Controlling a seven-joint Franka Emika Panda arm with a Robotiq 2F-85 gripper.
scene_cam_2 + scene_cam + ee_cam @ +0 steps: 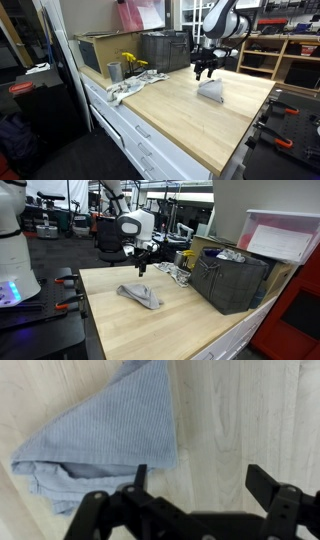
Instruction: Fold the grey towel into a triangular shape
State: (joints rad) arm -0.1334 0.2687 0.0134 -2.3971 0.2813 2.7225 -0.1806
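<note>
The grey towel (141,296) lies on the wooden table, folded into a rough triangle with a bunched edge. It shows in both exterior views (211,91) and fills the upper left of the wrist view (105,430). My gripper (142,264) hangs above the table just behind the towel, also seen in an exterior view (206,68). In the wrist view its fingers (205,480) are spread wide apart and hold nothing; bare wood lies between them, beside the towel's edge.
A dark crate (230,278) stands at the table's far side, with a cardboard box and white-lidded bin (283,235) behind. A metal cup (114,71), yellow item (131,61) and white cloth (128,88) sit near the table's end.
</note>
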